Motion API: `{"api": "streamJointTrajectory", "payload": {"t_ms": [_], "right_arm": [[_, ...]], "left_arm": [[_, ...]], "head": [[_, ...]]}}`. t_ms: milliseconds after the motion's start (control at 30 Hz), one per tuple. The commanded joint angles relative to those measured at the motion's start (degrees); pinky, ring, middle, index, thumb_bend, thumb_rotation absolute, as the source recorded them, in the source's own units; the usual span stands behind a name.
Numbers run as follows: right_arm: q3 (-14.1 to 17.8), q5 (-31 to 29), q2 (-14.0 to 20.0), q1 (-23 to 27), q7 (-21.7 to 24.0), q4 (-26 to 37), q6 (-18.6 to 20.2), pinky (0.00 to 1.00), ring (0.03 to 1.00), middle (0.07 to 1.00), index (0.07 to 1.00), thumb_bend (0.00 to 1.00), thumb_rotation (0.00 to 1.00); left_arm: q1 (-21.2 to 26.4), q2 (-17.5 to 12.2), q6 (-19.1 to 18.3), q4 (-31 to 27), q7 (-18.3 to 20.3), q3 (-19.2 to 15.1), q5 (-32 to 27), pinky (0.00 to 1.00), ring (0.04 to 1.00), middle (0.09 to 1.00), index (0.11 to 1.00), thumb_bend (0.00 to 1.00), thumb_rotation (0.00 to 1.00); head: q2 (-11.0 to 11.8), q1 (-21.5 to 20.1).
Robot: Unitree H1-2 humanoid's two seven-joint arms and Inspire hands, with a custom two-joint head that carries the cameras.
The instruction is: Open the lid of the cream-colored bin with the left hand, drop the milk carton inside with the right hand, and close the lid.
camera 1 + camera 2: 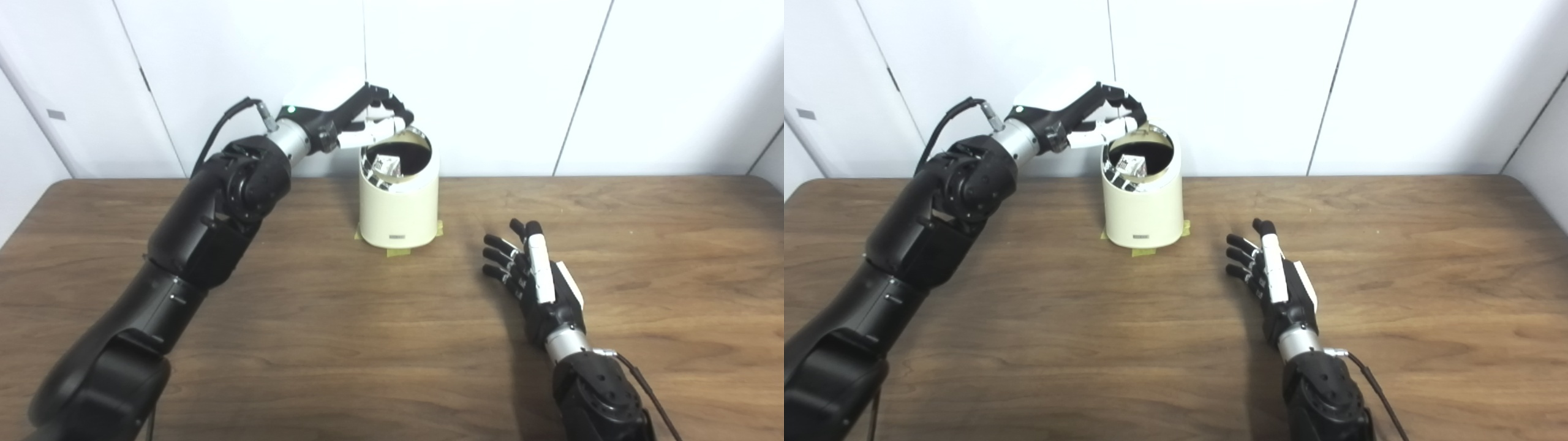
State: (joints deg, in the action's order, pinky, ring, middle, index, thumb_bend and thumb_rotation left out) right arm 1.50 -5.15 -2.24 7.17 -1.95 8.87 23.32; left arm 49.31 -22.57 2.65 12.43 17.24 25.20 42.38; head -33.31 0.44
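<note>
The cream-colored bin (398, 208) stands at the back middle of the table. Its lid (422, 137) is swung open and tilted back at the far rim. The milk carton (387, 164) lies inside the bin, seen through the open top; it also shows in the right eye view (1131, 164). My left hand (375, 117) is at the bin's upper far rim, with its fingers and thumb closed on the edge of the lid. My right hand (531, 275) is open and empty, fingers spread, low over the table to the right of the bin and nearer to me.
Yellow tape (399, 252) marks the bin's base on the wooden table (643, 245). A white panelled wall (502, 79) rises right behind the bin. My left arm (208, 226) crosses the table's left side.
</note>
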Motion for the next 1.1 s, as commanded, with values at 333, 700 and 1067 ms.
{"api": "streamJointTrajectory", "payload": {"t_ms": [333, 700, 1067], "right_arm": [[-0.61, 0.44, 0.32, 2.22, 0.49, 1.0, -1.09, 0.75, 0.837, 0.827, 0.979, 0.52, 1.0], [-0.95, 1.27, 0.13, 2.66, 0.16, 0.64, -0.77, 0.74, 0.835, 0.813, 0.977, 0.53, 1.0], [-1.24, 1.71, -0.01, 2.65, 0.28, 1.36, -0.44, 0.75, 0.836, 0.81, 0.981, 0.51, 1.0]], "left_arm": [[1.19, -4.1, 8.41, 0.04, -2.74, 4.03, 13.24, 0.93, 0.818, 0.754, 0.722, 0.47, 1.0], [-1.42, -4.0, 9.42, -1.13, -2.32, 4.37, 17.77, 0.95, 0.849, 0.786, 0.761, 0.51, 1.0], [-3.38, -3.82, 10.72, -0.78, -6.11, 6.46, 22.51, 0.97, 0.879, 0.805, 0.743, 0.5, 1.0]], "head": [[-0.29, -0.35], [-0.48, -0.92], [-1.11, -1.68]]}}
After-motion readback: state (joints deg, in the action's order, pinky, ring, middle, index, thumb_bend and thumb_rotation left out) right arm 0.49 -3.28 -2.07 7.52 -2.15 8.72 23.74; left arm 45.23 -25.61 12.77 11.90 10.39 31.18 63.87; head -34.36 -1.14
